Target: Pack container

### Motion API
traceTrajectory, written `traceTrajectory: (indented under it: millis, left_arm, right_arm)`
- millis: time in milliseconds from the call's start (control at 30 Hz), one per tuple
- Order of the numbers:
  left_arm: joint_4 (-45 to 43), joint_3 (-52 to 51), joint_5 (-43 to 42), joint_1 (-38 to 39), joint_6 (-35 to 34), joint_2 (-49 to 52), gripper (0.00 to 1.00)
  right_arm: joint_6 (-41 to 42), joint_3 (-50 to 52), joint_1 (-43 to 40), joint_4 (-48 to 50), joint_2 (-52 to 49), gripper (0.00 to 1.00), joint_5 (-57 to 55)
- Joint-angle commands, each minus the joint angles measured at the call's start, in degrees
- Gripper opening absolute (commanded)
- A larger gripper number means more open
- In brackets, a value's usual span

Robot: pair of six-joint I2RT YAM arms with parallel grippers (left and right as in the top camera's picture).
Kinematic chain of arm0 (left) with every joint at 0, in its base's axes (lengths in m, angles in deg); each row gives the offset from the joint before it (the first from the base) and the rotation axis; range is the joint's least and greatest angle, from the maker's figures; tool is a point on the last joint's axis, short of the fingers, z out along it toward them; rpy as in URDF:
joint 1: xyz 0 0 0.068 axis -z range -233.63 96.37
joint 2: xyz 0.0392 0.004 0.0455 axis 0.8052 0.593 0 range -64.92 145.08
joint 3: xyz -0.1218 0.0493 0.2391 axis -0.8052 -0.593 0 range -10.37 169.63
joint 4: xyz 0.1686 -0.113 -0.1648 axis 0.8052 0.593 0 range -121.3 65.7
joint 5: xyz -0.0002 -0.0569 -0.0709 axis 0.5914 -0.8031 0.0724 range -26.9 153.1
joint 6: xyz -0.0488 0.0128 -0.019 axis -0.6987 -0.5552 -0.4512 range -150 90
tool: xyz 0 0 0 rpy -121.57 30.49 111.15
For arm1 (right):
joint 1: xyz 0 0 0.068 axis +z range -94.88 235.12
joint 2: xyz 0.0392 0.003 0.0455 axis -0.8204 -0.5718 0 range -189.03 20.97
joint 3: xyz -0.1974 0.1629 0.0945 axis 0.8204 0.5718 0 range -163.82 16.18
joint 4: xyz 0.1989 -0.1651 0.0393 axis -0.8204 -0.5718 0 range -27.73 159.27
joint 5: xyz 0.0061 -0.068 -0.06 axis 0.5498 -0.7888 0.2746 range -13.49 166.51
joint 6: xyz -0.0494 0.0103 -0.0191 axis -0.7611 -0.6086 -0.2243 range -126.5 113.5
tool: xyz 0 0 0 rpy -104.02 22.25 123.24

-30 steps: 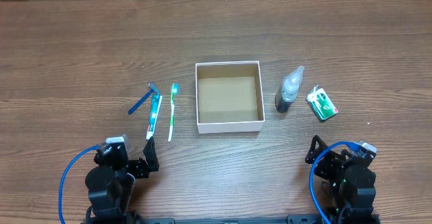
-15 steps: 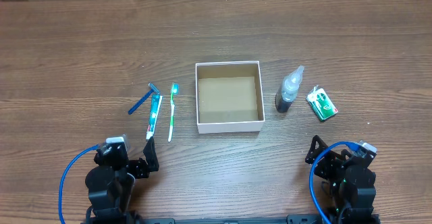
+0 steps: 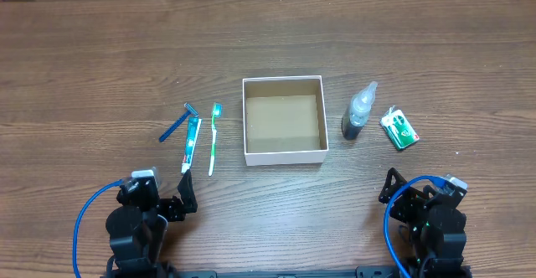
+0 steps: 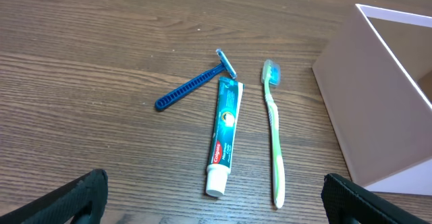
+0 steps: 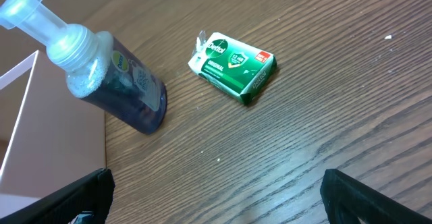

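— Hard to make out?
— From the left wrist, only one white wall and a slice of rim of the container point(image 4: 378, 109), cropped at the right edge. From the right wrist, a mere corner of it at lower left. In both wrist views, the fingertips point(image 4: 84, 197) reduced to dark blurs in the bottom corners. Print on the toothpaste tube point(image 4: 225, 133) legible only in the close view.
— Seen whole anywhere?
— Overhead only: container at the middle of the desk point(image 3: 276, 35), open side up, brown floor bare. To its left, toothbrush point(image 3: 212, 140), toothpaste tube and blue razor point(image 3: 177, 123) side by side, toothbrush nearest. To its right, pump bottle point(image 3: 358, 110), then green soap packet point(image 3: 399, 129), apart from each other.
— And the hands?
— Left hand point(image 3: 159, 196) and right hand point(image 3: 421, 193) both released, fingers spread wide, grasping nothing. Both at the near desk edge, not touching any item.
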Motion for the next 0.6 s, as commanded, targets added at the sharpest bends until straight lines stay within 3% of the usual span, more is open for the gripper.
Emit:
traceTrajectory:
  millis: [0,133,267,333,567]
  left_arm:
    - [-0.28,-0.5,-0.79,0.37,-0.61,-0.5,1.0]
    - [-0.28,-0.5,-0.79,0.37,-0.61,-0.5,1.0]
    - [-0.28,-0.5,-0.79,0.37,-0.61,-0.5,1.0]
    - [-0.28,-0.5,-0.79,0.37,-0.61,-0.5,1.0]
    - [-0.28,-0.5,-0.79,0.37,-0.61,-0.5,1.0]
  right_arm:
    - [0.09,0.31,-0.04,1.53,0.61,1.0,-0.59]
    - [1.25,0.31,-0.04,8.98,0.61,1.0,3.37]
    - [11.98,0.28,-0.04,16.83,0.61,1.0,16.85]
    - [12.07,0.11,-0.04,19.06,0.59,1.0,20.79]
    - [10.21,-10.14,-0.04,15.02,-7.85,1.0,22.25]
